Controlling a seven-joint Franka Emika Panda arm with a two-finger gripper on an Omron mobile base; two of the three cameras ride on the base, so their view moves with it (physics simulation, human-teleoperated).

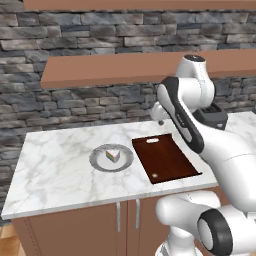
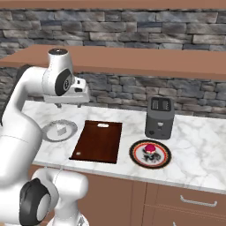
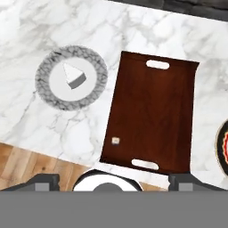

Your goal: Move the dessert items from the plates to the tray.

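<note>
A white cake wedge (image 1: 114,155) (image 2: 61,130) (image 3: 73,76) with rainbow side stripes lies on the grey-rimmed plate (image 1: 97,160) (image 2: 48,133) (image 3: 49,95). Right of that plate lies the dark reddish-brown tray (image 1: 165,157) (image 2: 98,141) (image 3: 151,116), bare except for a tiny pale speck. Further right, a pink-red cupcake (image 2: 150,148) sits on the dark-rimmed patterned plate (image 2: 137,155) (image 3: 221,142). My gripper (image 2: 68,106) (image 3: 115,180) hangs high above the counter's front edge, over the near end of the tray. It is open, with nothing between its fingers.
A dark toaster (image 2: 160,117) (image 1: 215,114) stands at the back behind the patterned plate. A wooden shelf (image 1: 100,70) runs along the stone wall above the marble counter (image 1: 55,165). Wooden floor (image 3: 26,164) shows beyond the counter's front edge.
</note>
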